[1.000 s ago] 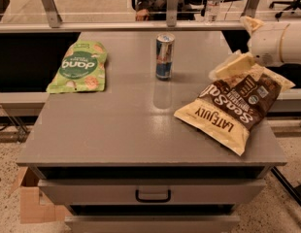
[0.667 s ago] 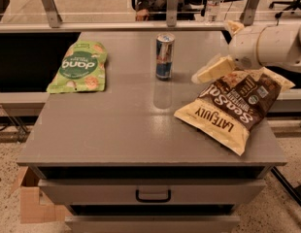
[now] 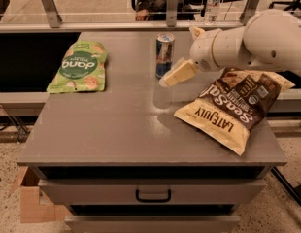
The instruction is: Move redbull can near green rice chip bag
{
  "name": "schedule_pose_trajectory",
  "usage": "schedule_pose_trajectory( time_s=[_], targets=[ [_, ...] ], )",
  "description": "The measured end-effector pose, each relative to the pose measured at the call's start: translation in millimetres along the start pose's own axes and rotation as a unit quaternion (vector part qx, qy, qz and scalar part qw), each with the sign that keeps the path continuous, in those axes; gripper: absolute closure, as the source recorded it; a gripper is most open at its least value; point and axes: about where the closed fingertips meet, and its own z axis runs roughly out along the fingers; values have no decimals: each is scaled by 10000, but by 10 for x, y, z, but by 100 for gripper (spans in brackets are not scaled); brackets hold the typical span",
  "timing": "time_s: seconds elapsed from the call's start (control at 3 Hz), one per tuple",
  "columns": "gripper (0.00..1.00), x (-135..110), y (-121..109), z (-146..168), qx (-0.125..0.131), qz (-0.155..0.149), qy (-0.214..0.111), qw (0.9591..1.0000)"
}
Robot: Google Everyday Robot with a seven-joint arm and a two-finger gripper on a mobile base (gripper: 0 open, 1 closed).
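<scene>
Currently the end effector (image 3: pixel 177 73) sits just right of the upright redbull can (image 3: pixel 164 55); it is fully open. Grip the can mid-body and keep it vertical. Bare bench (image 3: pixel 116 130) extends left to the green rice chip bag (image 3: pixel 78 67), which lies near the left edge. The yellow-and-brown bag (image 3: pixel 235 106) lies on the near side of the travel path.

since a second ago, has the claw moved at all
Yes: the claw swung left, from over the yellow chip bag to close beside the redbull can.
</scene>
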Motion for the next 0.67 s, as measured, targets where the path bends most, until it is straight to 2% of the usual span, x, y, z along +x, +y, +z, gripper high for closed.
schedule_pose_trajectory(
  time_s=[0.33, 0.67],
  targets=[
    [0, -14, -30, 296, 98, 336, -89, 9993],
    [2, 67, -220, 485, 421, 1054, -549, 9920]
  ],
)
